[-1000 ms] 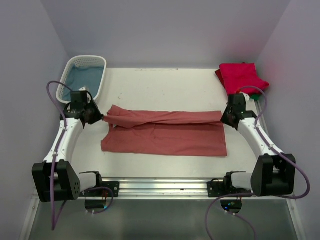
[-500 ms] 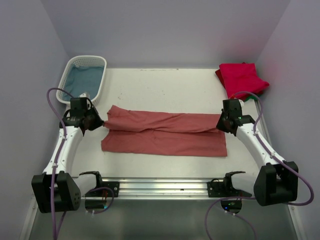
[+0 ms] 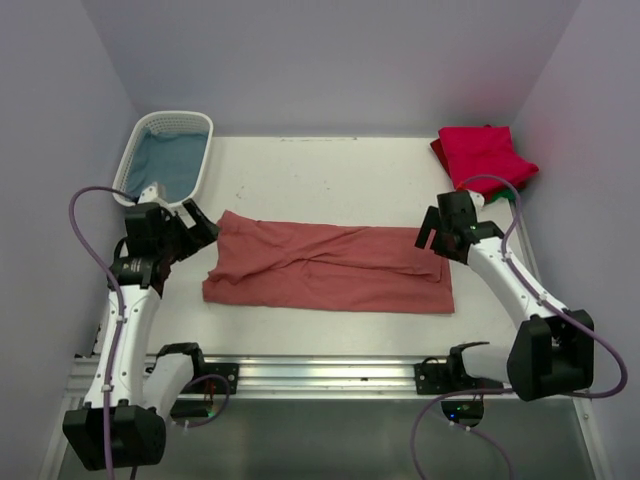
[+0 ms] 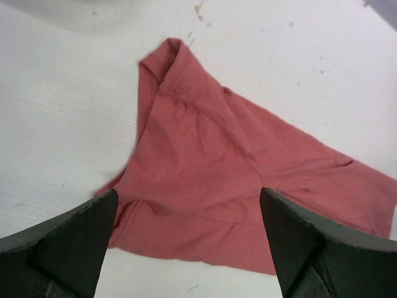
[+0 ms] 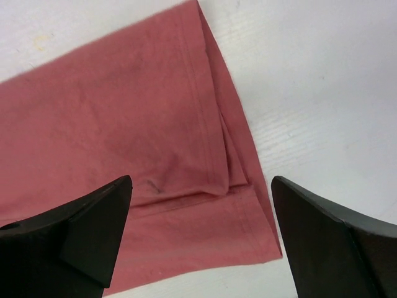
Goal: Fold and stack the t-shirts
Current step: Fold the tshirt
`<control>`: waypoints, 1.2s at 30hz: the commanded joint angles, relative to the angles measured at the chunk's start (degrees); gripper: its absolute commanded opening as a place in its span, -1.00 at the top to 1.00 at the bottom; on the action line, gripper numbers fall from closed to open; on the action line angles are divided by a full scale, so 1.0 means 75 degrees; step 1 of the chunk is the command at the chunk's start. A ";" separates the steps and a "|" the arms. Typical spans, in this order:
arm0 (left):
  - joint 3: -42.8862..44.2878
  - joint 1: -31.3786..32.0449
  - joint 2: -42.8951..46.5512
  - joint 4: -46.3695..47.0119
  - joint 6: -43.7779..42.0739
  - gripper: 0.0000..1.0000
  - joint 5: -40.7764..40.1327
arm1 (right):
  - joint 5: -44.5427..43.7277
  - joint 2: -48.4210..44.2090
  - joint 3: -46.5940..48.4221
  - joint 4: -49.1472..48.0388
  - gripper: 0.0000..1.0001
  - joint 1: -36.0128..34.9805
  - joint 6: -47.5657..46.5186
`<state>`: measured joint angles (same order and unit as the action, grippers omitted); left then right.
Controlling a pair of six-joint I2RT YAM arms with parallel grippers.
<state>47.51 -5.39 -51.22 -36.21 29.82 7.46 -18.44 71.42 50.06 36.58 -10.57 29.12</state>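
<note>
The large salmon-red t-shirt [image 3: 330, 268] lies flat across the middle of the table, folded lengthwise into a long band. My left gripper [image 3: 197, 228] hovers open just off its left end. In the left wrist view the sleeve end of the shirt [image 4: 205, 155] lies below the open left gripper [image 4: 187, 194]. My right gripper [image 3: 431, 233] hangs open over the right end. In the right wrist view the doubled hem corner [image 5: 236, 186] lies under the open right gripper [image 5: 201, 180]. A folded crimson-pink t-shirt [image 3: 483, 152] sits at the back right, with a green edge [image 3: 508, 196] showing beneath it.
A white lattice basket [image 3: 200, 150] with blue cloth inside stands at the back left, close behind my left arm. Grey walls close in the table on three sides. A metal rail [image 3: 320, 372] runs along the near edge.
Both grippers were shut on the shirt's ends and carried the top layer toward the near edge. Both have now opened and let go, and the cloth has settled flat.
</note>
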 commanded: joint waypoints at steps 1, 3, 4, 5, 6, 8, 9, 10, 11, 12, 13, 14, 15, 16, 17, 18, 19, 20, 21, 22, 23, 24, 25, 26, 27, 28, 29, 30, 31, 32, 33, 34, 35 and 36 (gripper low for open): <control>-0.0309 -0.0055 -0.0305 0.1482 0.0510 -1.00 0.0363 | 0.0020 0.0566 0.0683 -0.0761 -0.98 -0.0032 -0.0039; -0.0381 -0.0055 -0.0924 0.2024 0.0617 -0.86 0.0818 | 0.0523 0.1185 0.1000 -0.0962 -0.76 -0.0021 -0.0051; -0.0555 -0.0043 -0.1160 0.2816 0.0733 -0.60 0.0995 | 0.0757 0.1421 0.1059 -0.1137 -0.52 -0.0021 -0.0074; -0.0603 -0.0032 -0.1395 0.3148 0.0804 -0.42 0.1148 | 0.0898 0.1609 0.1117 -0.1429 -0.13 -0.0021 -0.0051; -0.0604 -0.0032 -0.1896 0.3407 0.0828 -0.21 0.1265 | 0.1097 0.1808 0.1245 -0.1513 0.99 -0.0009 -0.0005; -0.0580 0.0038 -0.2634 0.4029 0.0992 0.35 0.1372 | 0.1274 0.2324 0.1317 -0.1770 1.00 -0.0021 0.0136; -0.0545 0.0062 -0.2860 0.4181 0.1039 0.52 0.1476 | 0.1391 0.2465 0.1294 -0.1864 1.00 -0.0009 0.0159; -0.0510 0.0085 -0.3059 0.4450 0.1086 0.73 0.1466 | 0.1461 0.2617 0.1247 -0.2039 1.00 -0.0021 0.0229; -0.0475 0.0202 -0.3432 0.4510 0.1109 0.83 0.1431 | 0.1462 0.2665 0.1131 -0.2134 1.00 -0.0032 0.0253; -0.0428 0.0226 -0.3598 0.4639 0.1109 0.94 0.1442 | 0.1508 0.2700 0.1060 -0.2204 1.00 -0.0021 0.0300; -0.0416 0.0307 -0.3913 0.4663 0.1144 0.95 0.1465 | 0.1532 0.2782 0.0966 -0.2286 1.00 -0.0021 0.0300; -0.0393 0.0320 -0.4044 0.4663 0.1179 0.97 0.1489 | 0.1521 0.2817 0.0919 -0.2322 1.00 -0.0021 0.0312; -0.0381 0.0343 -0.4161 0.4640 0.1215 0.99 0.1559 | 0.1532 0.2852 0.0884 -0.2346 1.00 -0.0032 0.0300; -0.0381 0.0378 -0.4244 0.4617 0.1215 0.99 0.1559 | 0.1532 0.2887 0.0860 -0.2357 1.00 -0.0021 0.0300; -0.0381 0.0471 -0.4395 0.4570 0.1203 0.99 0.1501 | 0.1521 0.2969 0.0814 -0.2369 1.00 -0.0021 0.0289; -0.0416 0.0530 -0.4443 0.4477 0.1203 1.00 0.1362 | 0.1521 0.3005 0.0790 -0.2416 1.00 -0.0021 0.0231; -0.0463 0.0589 -0.4479 0.4464 0.1192 0.99 0.1314 | 0.1509 0.3040 0.0767 -0.2416 1.00 -0.0021 0.0230; -0.0521 0.0647 -0.4549 0.4487 0.1215 1.00 0.1267 | 0.1486 0.3133 0.0755 -0.2439 1.00 -0.0021 0.0218; -0.0614 0.0648 -0.4584 0.4488 0.1238 1.00 0.1220 | 0.1486 0.3180 0.0766 -0.2451 1.00 -0.0021 0.0195; -0.0662 0.0648 -0.4631 0.4499 0.1250 1.00 0.1173 | 0.1474 0.3227 0.0766 -0.2451 1.00 -0.0021 0.0172; -0.0709 0.0892 -0.4713 0.4488 0.1262 1.00 0.1103 | 0.1485 0.3332 0.0801 -0.2451 1.00 -0.0021 0.0137; -0.0790 0.0941 -0.4760 0.4488 0.1285 1.00 0.1010 | 0.1474 0.3380 0.0790 -0.2463 1.00 -0.0032 0.0113; -0.0814 0.0976 -0.4818 0.4476 0.1297 1.00 0.0997 | 0.1474 0.3426 0.0790 -0.2521 1.00 -0.0021 0.0101; -0.0849 0.1034 -0.4912 0.4464 0.1309 1.00 0.0939 | 0.1474 0.3473 0.0778 -0.2545 1.00 -0.0021 0.0078; -0.0896 0.1070 -0.4936 0.4441 0.1320 1.00 0.0857 | 0.1462 0.3555 0.0766 -0.2568 1.00 -0.0009 0.0054; -0.0931 0.1105 -0.4971 0.4429 0.1320 1.00 0.0764 | 0.1462 0.3591 0.0743 -0.2638 1.00 -0.0032 0.0054; -0.0955 0.1151 -0.4983 0.4441 0.1344 1.00 0.0681 | 0.1474 0.3626 0.0696 -0.2674 1.00 -0.0021 0.0054; -0.1002 0.1164 -0.5018 0.4510 0.1367 1.00 0.0646 | 0.1474 0.3696 0.0673 -0.2709 1.00 -0.0021 0.0054; -0.1002 0.1164 -0.5064 0.4523 0.1367 1.00 0.0622 | 0.1485 0.3743 0.0638 -0.2779 1.00 -0.0032 0.0054; -0.1002 0.1164 -0.5158 0.4534 0.1379 1.00 0.0622 | 0.1509 0.3790 0.0626 -0.2803 1.00 -0.0021 0.0077; -0.0979 0.1175 -0.5228 0.4569 0.1379 1.00 0.0599 | 0.1509 0.3848 0.0614 -0.2803 1.00 -0.0021 0.0054; -0.0955 0.1175 -0.5357 0.4581 0.1402 1.00 0.0587 | 0.1509 0.3953 0.0614 -0.2826 1.00 -0.0021 0.0054; -0.0920 0.1175 -0.5439 0.4605 0.1402 1.00 0.0564 | 0.1486 0.4001 0.0626 -0.2815 1.00 -0.0032 0.0054; -0.0839 0.1175 -0.5521 0.4651 0.1402 1.00 0.0505 | 0.1497 0.4047 0.0660 -0.2791 1.00 -0.0021 0.0054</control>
<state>40.40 3.14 -90.61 -4.03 39.97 13.91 -7.68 98.65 55.81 16.84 -10.57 29.95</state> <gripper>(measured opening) 0.004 0.009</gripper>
